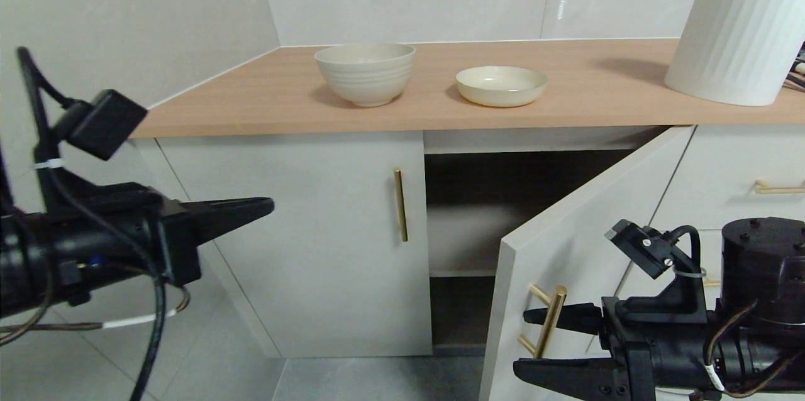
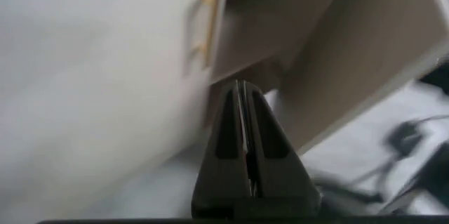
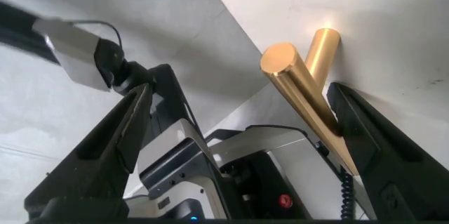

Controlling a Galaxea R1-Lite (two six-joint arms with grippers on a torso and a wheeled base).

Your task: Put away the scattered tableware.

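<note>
Claws were both low, under the wooden counter (image 1: 251,105). The right claw (image 1: 522,342) was wide open and held nothing. The gold handle (image 1: 546,320) of the swung-out door (image 1: 566,244) sat between its fingers, close to one. The left claw (image 1: 267,205) was squeezed shut and empty, near the closed door (image 1: 302,231). Between the claws gaped the dark cupboard (image 1: 478,200). High above both, the bowl (image 1: 365,72) and the small dish (image 1: 501,85) sat apart, back from the counter's front edge.

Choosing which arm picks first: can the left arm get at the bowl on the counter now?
Probably yes. The bowl stands free near the counter's front edge, with open space above it. The left end effector hangs below counter height, shut, so it must rise and open.
</note>
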